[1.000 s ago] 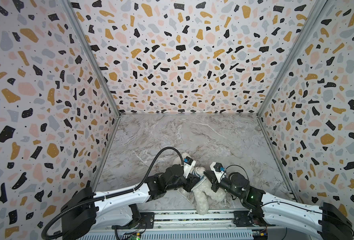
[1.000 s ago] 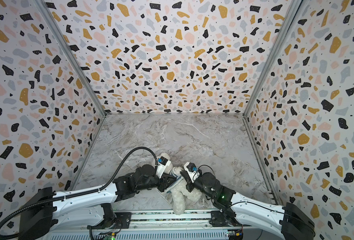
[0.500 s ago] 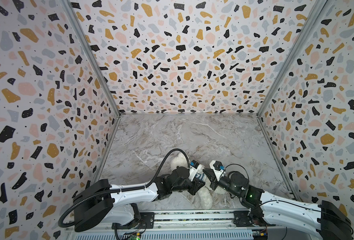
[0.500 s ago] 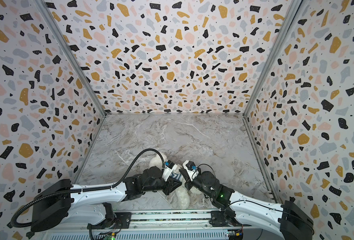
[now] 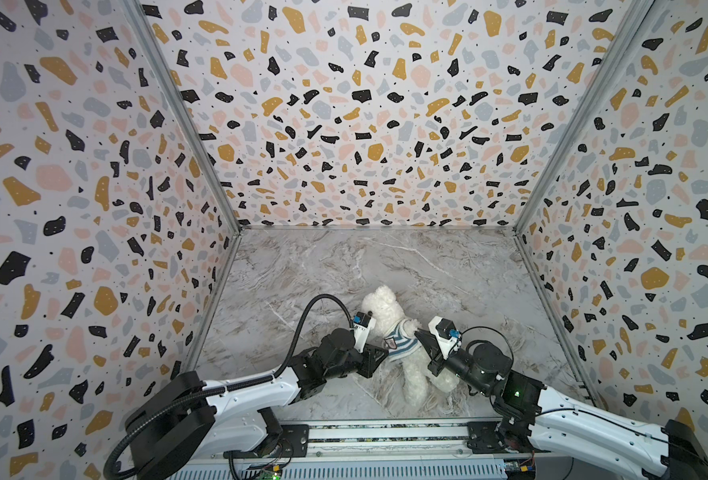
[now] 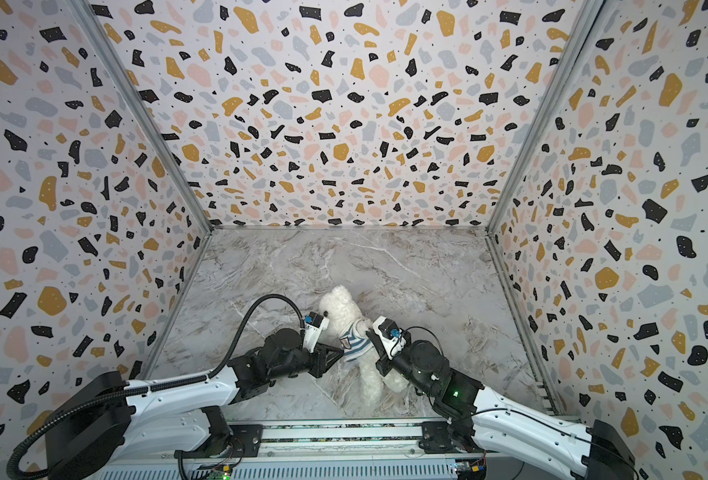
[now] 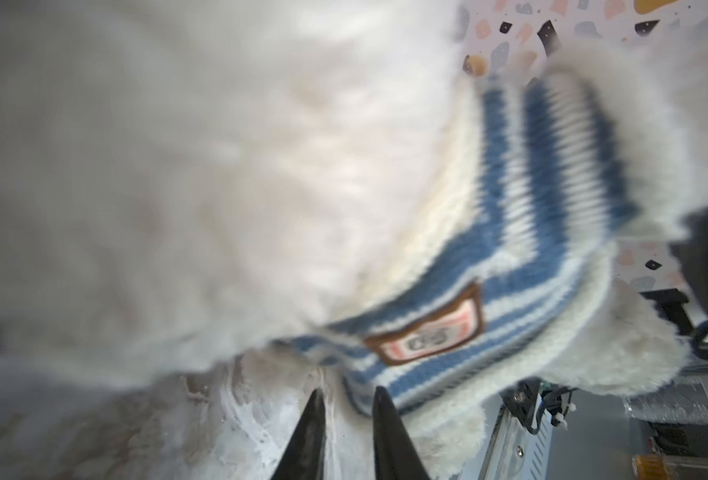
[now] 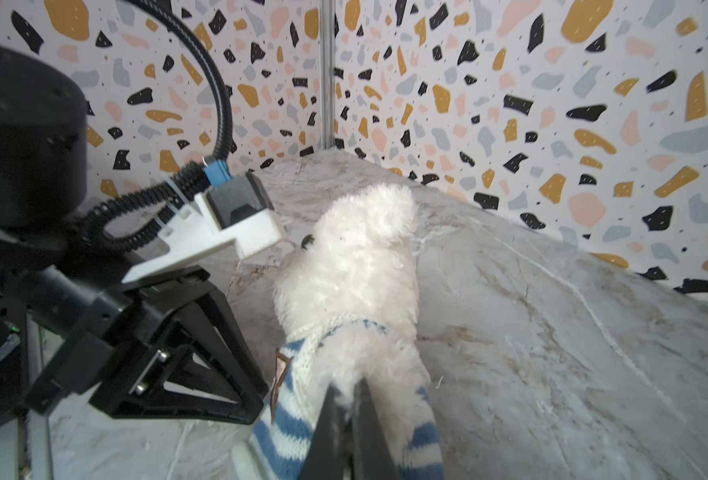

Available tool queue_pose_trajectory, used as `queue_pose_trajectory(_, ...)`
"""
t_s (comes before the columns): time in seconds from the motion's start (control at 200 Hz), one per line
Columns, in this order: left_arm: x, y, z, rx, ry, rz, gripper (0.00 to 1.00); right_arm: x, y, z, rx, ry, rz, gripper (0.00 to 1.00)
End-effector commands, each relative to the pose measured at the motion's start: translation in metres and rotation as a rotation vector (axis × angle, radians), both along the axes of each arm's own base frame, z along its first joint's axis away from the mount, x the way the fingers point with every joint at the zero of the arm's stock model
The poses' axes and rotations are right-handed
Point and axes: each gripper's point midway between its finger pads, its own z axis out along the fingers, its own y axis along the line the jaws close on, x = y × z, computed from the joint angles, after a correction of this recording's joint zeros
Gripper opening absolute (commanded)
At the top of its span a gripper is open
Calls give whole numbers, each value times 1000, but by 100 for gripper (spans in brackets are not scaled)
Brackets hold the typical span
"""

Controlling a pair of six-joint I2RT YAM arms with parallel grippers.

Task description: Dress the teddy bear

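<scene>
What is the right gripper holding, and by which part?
The teddy bear, pinched between shut fingers at the white fluffy limb emerging from its striped shirt.

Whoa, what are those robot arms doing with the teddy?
The robot is dressing a white teddy bear that lies on the marble table. Its striped shirt is already around its chest. The right gripper pinches the fluffy bear at the shirt's side. The left gripper, jaws slightly apart, sits at the shirt's hem.
</scene>
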Motion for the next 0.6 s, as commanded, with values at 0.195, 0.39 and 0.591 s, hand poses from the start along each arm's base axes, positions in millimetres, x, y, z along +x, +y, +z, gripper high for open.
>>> queue_pose_trajectory(0.195,28,-17,-6,-60,-6,56,21,10,22,-1,-98,8,-35,0)
queue_pose_trajectory(0.39,43,-6,-29,-57,32,137,18,16,57,-11,-81,71,8,1)
queue_pose_trajectory(0.591,44,16,-49,-17,60,191,17,16,94,-23,-37,151,88,7)
